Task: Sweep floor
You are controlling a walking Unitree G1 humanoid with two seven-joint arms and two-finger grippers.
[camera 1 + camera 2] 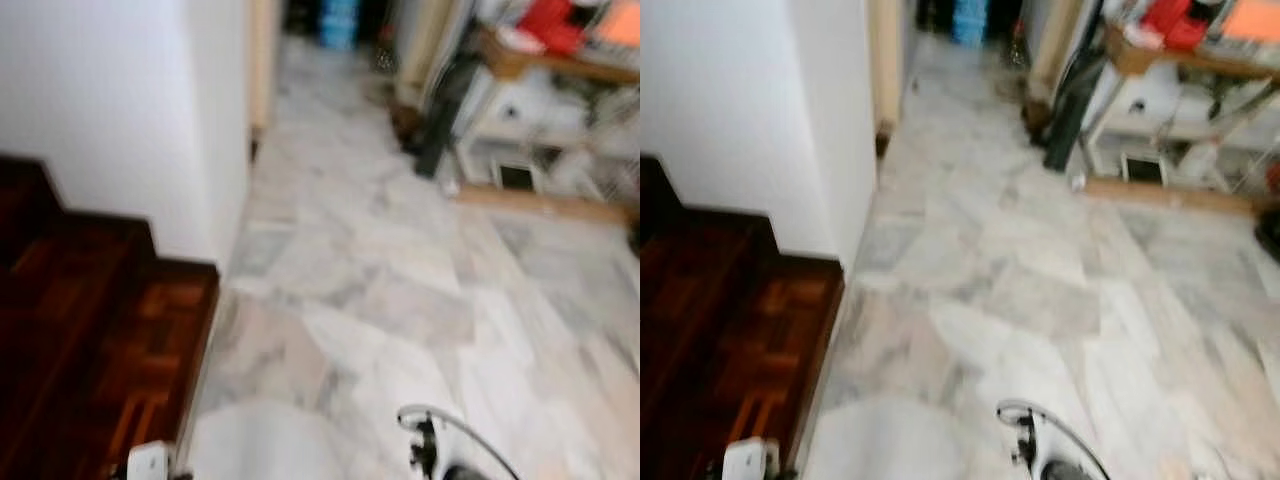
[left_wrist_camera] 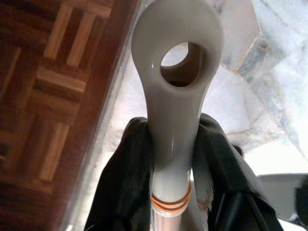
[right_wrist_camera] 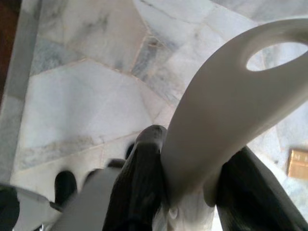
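— What is seen from the head views?
— A marble floor (image 1: 400,290) is shown, blurred, bounded by a wooden step (image 1: 120,340) and a white wall (image 1: 150,110); a cluttered shelf (image 1: 1180,90) is set at the far right.

— And the wrist views?
— The left gripper (image 2: 173,159) is clamped on a grey handle (image 2: 175,72) with a hanging hole. The right gripper (image 3: 192,178) is closed around a second handle (image 3: 226,110), above the marble.

Head cams fwd/down, share marble floor (image 1: 400,260) — wrist cams close.

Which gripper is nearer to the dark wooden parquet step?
Left. The left gripper, holding a grey handle, is beside the dark wooden parquet step; the right gripper is over marble.
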